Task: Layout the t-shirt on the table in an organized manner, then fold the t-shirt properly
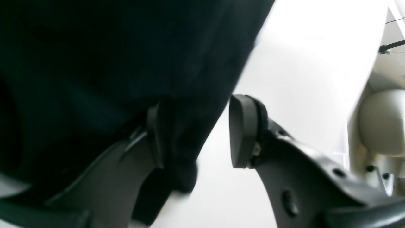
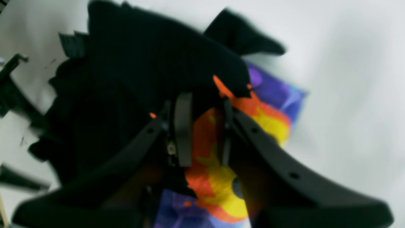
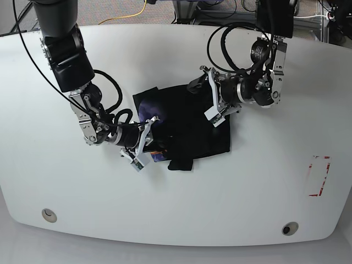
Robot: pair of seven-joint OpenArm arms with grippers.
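The black t-shirt (image 3: 192, 132) lies crumpled in a heap in the middle of the white table (image 3: 247, 192). Its colourful print (image 2: 269, 110) shows on the side toward my right arm. My right gripper (image 2: 205, 120) (image 3: 146, 141) sits at the heap's left edge, jaws drawn close together on a fold of the printed cloth. At the heap's upper right, my left gripper (image 1: 199, 133) (image 3: 214, 102) has its jaws apart. Black cloth (image 1: 126, 63) drapes against one finger (image 1: 155, 136), while the other pad (image 1: 243, 131) stands free of it.
A red-outlined rectangle mark (image 3: 318, 176) is at the table's right side. Two small round metal fittings (image 3: 48, 214) (image 3: 290, 227) sit near the front edge. Cables and equipment legs (image 3: 192, 8) stand beyond the far edge.
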